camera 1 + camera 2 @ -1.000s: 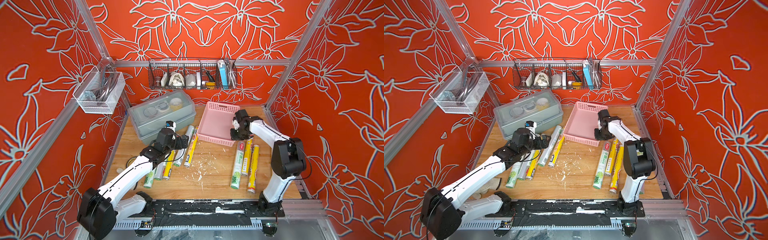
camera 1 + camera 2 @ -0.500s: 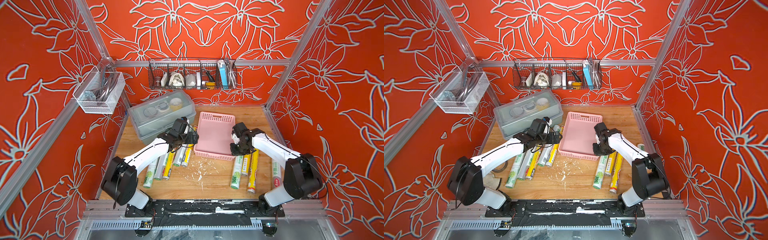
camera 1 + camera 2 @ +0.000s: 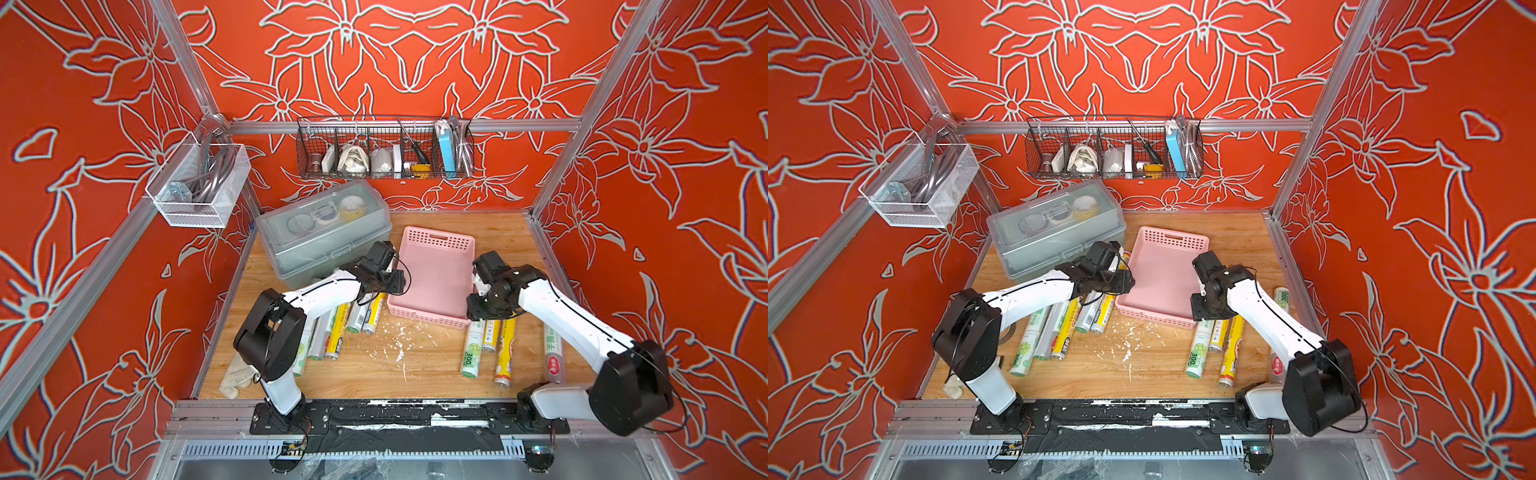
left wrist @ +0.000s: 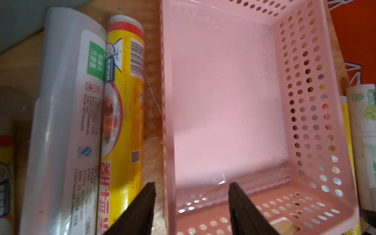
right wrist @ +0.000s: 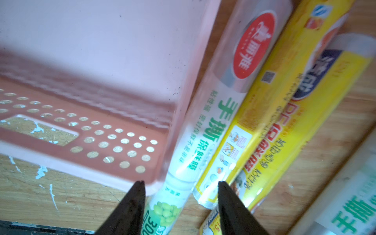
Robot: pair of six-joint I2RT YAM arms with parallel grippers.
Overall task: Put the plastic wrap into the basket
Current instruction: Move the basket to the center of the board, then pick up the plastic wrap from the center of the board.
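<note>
Seen from above, a wooden worktop (image 3: 374,376) sits inside red floral walls, with two white robot arms reaching in from the lower edge. Nearest, plastic wrap rolls lie flat on the worktop in two clusters: one at centre left (image 3: 338,328) and one at centre right (image 3: 471,349), either side of the pink basket (image 3: 432,274). All the rolls are outside the basket. In the wrist views, the left fingers (image 4: 142,211) are apart, astride the basket's side wall. The right fingers (image 5: 130,207) are also apart, over the basket's near corner and a white-and-green roll (image 5: 205,138) touching its wall. Farther back is a grey lidded box (image 3: 324,245). A black wire rack (image 3: 384,149) hangs on the back wall, and a white mesh bin (image 3: 199,187) hangs at upper left.
</note>
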